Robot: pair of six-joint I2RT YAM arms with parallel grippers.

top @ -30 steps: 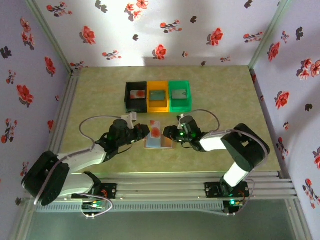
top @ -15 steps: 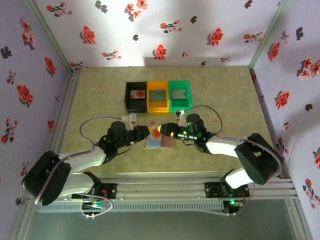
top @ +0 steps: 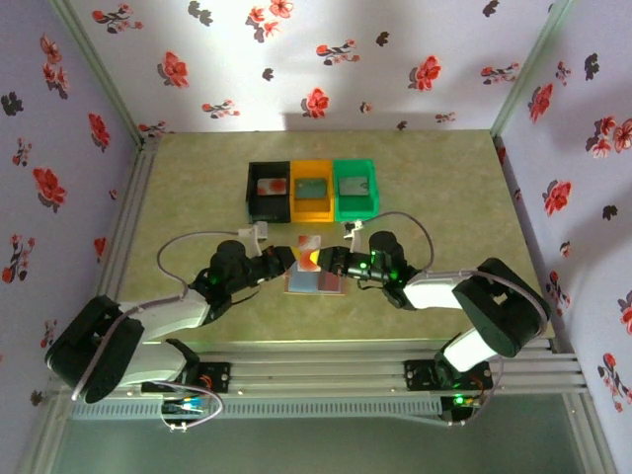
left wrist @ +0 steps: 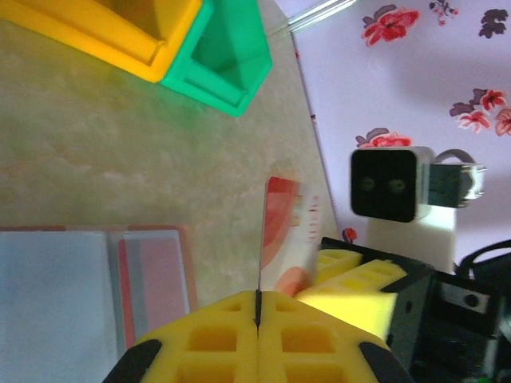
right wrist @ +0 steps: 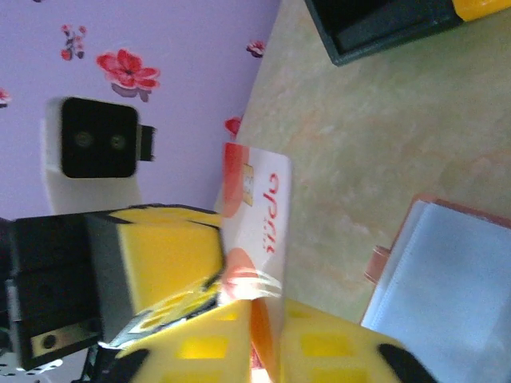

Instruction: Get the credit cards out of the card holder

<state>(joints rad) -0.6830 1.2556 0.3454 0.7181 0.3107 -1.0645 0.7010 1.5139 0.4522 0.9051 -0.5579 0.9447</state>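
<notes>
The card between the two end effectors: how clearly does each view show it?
Top external view: the card is tiny and soft, its details lost. Left wrist view: its red print is blurred, the yellow pads near the lens fairly sharp. Right wrist view: print legible, glare streaks at its lower end.

**Colours and patterns on the table**

The credit card (right wrist: 257, 199) is printed white with red-orange swirls and red lettering. The card holder (top: 318, 283) is panelled pale blue-grey and edged pinkish tan. A black bin (top: 268, 211), an orange bin (top: 312, 211) and a green bin (top: 356, 209) are seen at upper centre. The table (top: 444, 188) is mottled olive-beige. The walls (top: 395, 25) are papered lilac with red and black flowers. Yellow grid-patterned pads are carried by the left gripper (left wrist: 257, 307) and the right gripper (right wrist: 254, 319).
</notes>
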